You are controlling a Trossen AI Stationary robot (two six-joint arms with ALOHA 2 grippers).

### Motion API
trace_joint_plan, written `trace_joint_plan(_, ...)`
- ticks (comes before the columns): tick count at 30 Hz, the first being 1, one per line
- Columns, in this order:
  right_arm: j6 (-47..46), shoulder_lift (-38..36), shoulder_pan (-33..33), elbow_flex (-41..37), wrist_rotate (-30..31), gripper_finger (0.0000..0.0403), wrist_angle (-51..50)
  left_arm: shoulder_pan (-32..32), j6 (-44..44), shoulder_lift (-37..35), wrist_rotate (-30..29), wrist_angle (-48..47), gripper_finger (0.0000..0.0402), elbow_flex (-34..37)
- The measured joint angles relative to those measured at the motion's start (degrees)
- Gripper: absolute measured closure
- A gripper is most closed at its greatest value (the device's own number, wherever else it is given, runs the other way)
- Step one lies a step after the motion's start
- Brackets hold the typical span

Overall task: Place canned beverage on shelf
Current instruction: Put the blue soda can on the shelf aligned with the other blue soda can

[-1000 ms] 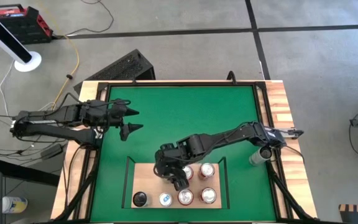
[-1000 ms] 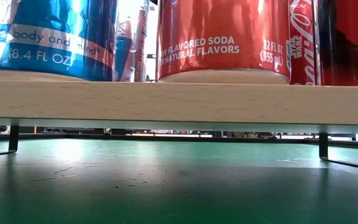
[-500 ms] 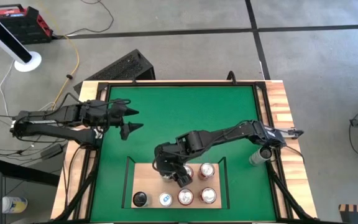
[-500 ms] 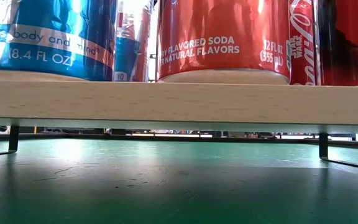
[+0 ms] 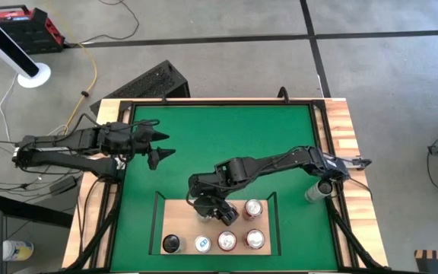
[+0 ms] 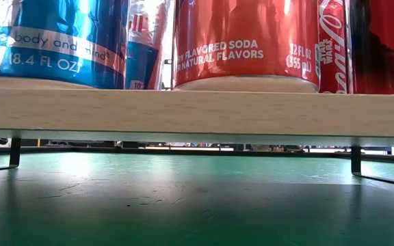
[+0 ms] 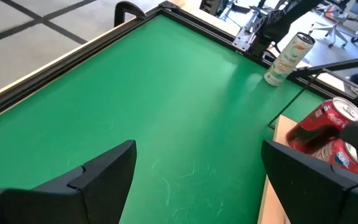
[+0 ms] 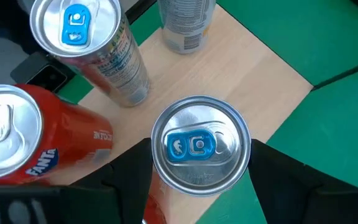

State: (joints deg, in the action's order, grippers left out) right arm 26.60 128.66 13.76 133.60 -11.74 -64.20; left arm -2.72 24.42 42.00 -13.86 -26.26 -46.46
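**Can now over shelf's back row**

Your right gripper (image 8: 197, 186) has turned w/ the blue-tab can (image 8: 199, 151) clamped between its fingers; it's now over the shelf (image 5: 179, 213), behind the front row. In the low view the blue can (image 6: 141, 65) in the gap between front cans has turned. Looks nearly set down, release still to do. Left gripper (image 5: 158, 146) hasn't moved: jaws apart, empty, over the mat.

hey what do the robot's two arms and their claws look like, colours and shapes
Both arms are dark, nearly black, built of jointed segments. The left claw ends in two pointed black fingers, broad and flat-faced with angular edges seen close up. The right claw has matching black fingers. The right arm shows a pale metallic fitting near its base. No markings are readable.
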Motion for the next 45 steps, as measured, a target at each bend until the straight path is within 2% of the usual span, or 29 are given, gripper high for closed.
trace_joint_plan(18, 14.37, 0.0, 0.02, 0.0, -0.44, 0.0142, -0.07, 0.0, 1.74, 0.0, -0.51, 0.07, 0.0072, 0.0)
trace_joint_plan(37, 16.37, -0.02, 0.04, 1.36, 1.22, 0.0142, -5.1, 0.0, 2.0, 0.0, -2.02, 0.09, 0.0072, 0.0)
trace_joint_plan(45, 17.43, -0.01, -1.0, 1.37, -2.25, 0.0142, -5.9, 0.0, 2.0, 0.0, -2.59, 0.09, 0.0072, 0.0)
